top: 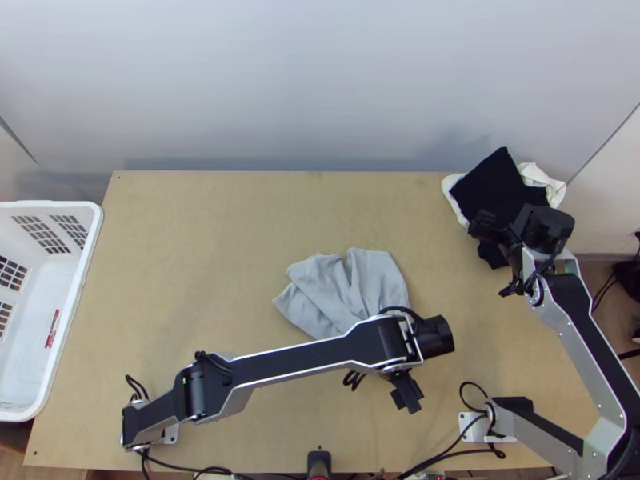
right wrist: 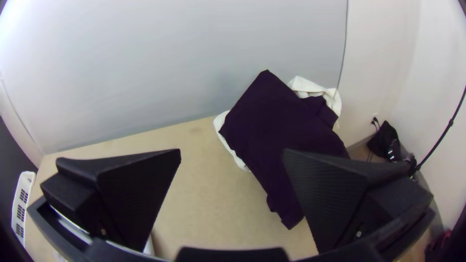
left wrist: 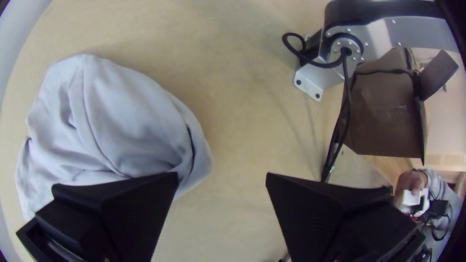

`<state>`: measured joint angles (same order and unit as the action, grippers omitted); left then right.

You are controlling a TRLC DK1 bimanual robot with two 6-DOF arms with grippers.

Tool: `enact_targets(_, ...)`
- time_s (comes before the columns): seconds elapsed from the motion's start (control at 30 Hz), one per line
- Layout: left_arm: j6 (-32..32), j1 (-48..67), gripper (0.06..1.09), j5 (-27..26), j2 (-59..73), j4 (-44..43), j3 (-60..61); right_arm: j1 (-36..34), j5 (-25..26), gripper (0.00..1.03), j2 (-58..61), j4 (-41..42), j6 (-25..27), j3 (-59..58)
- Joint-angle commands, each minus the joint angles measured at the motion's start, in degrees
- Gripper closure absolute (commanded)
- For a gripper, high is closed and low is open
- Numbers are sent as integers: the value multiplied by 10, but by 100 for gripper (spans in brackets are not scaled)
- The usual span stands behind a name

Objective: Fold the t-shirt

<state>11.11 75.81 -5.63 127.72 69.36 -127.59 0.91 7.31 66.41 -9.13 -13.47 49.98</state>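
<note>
Pale walling stands behind the light wooden table I'm working over. My left gripper is on the near side of the table, right of the middle, its fingers spread wide with nothing between them but a view of bare wood. Near it is the grey t-shirt, bunched in loose folds around the middle of the table and partly covered by my left arm in the top view; in the left wrist view one finger overlaps its edge, and I can't tell whether they touch.

My right gripper is up by the far right corner, also wide open and holding nothing. Just beside it in the top view, a black cloth lies over a white cloth; one finger covers part of the black in the right wrist view.

Farther out, I have a white basket along the table's left side, cables by the right arm's base at the near edge, and a brown cardboard box past that base.
</note>
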Motion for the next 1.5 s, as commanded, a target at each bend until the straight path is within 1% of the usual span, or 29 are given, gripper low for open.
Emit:
enact_targets(0.0,7,1,17,-24,-22,9,-22,2,-44,4,-25,15,2,-29)
enact_targets(0.13,8,-12,17,19,-51,9,-21,18,-60,4,-32,15,10,-44)
enact_targets(0.2,3,-33,17,33,-74,13,-21,18,-82,4,-32,14,21,-47)
enact_targets(0.37,-17,-80,17,33,-150,17,-27,37,-98,4,-26,12,54,-47)
enact_targets(0.43,-19,-100,17,35,-179,21,-26,48,-114,4,-21,9,58,-47)
enact_targets(0.53,-22,-134,17,59,-213,43,-10,88,-121,4,-15,4,64,-46)
enact_targets(0.63,-26,-170,17,84,-247,48,30,136,-121,5,-2,-2,66,-34)
enact_targets(0.73,-27,-197,17,95,-277,50,52,179,-116,5,26,-2,90,-19)
enact_targets(0.83,-26,-233,17,101,-301,46,86,208,-114,5,57,-3,86,6)
enact_targets(0.9,-27,-254,17,115,-318,40,113,227,-114,5,72,-5,81,19)
enact_targets(0.97,-27,-277,17,120,-338,21,153,249,-114,5,86,-10,79,34)
enact_targets(1.0,-29,-283,17,131,-348,11,176,261,-114,5,93,-12,79,42)
enact_targets(1.13,-33,-302,17,162,-400,-64,289,311,-114,5,126,-31,81,79)
enact_targets(1.3,-28,-322,17,165,-434,-84,363,371,-120,5,173,-83,90,124)
enact_targets(1.47,-26,-343,17,165,-471,-102,424,386,-144,5,217,-89,108,139)
